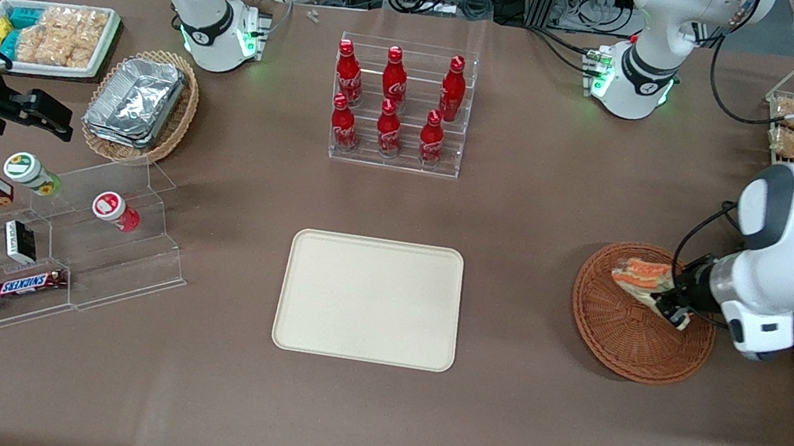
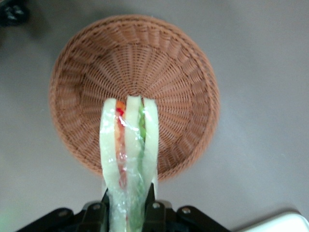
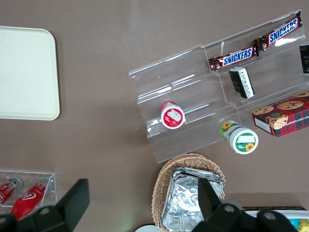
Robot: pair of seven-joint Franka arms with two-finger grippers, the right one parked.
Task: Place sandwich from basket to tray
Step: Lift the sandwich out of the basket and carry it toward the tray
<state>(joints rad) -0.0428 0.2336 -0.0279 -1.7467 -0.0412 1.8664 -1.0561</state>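
White sandwich (image 2: 128,159) with orange-red and green layers; reddish-brown woven basket (image 1: 623,343); cream-beige tray (image 1: 370,299).

We see the left arm's black two-finger gripper (image 2: 126,209) clamped on a clear-wrapped wedge sandwich (image 2: 128,159) of white bread with orange-red and green filling, held above the round reddish-brown woven wicker basket (image 2: 183,82) on the brown table (image 2: 260,96).
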